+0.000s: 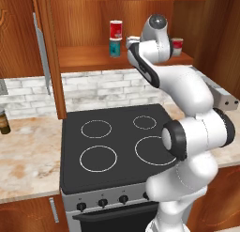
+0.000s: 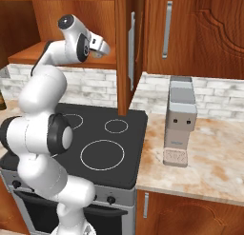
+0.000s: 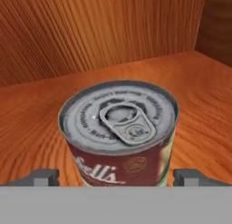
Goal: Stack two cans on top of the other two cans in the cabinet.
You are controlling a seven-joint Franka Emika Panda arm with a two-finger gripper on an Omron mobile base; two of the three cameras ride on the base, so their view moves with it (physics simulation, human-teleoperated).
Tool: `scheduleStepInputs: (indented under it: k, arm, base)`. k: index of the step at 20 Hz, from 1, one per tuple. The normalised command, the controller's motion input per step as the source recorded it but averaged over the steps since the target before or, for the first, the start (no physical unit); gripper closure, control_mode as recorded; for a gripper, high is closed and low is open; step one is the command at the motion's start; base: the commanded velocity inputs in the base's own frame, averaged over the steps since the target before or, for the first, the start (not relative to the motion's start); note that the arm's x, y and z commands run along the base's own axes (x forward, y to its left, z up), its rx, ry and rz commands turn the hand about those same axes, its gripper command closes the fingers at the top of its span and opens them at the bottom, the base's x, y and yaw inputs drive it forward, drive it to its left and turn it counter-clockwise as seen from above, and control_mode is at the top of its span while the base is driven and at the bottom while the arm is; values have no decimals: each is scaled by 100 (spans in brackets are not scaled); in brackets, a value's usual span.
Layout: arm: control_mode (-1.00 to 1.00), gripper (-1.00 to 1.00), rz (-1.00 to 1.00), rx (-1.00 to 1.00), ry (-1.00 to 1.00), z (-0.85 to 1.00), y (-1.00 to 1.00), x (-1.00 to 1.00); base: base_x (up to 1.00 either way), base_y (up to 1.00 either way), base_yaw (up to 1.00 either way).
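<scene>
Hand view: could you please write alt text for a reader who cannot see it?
A red-labelled can with a grey pull-tab lid stands upright on the wooden cabinet shelf, seen from above. The two dark fingers sit low on either side of it, apart.

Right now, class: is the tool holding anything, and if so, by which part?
Nothing is held. The open tool hangs just above a red can standing on the cabinet shelf, one fingertip at each side of it, neither touching.
</scene>
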Motion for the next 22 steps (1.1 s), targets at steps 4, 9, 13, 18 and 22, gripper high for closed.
scheduleStepInputs:
  k: [4,9,13,18,22]
  arm:
    - [-100,-100,0,0,0,0,0,27]
    - [-100,100,0,0,0,-3,-1,9]
    - [-100,100,0,0,0,-1,-5,-10]
    - [-100,100,0,0,-4,1,-1,-32]
    - [-100,100,-6,-6,-19,16,0,-27]
  base:
    - [0,0,0]
    - [0,0,0]
    - [0,0,0]
    - [0,0,0]
    - [0,0,0]
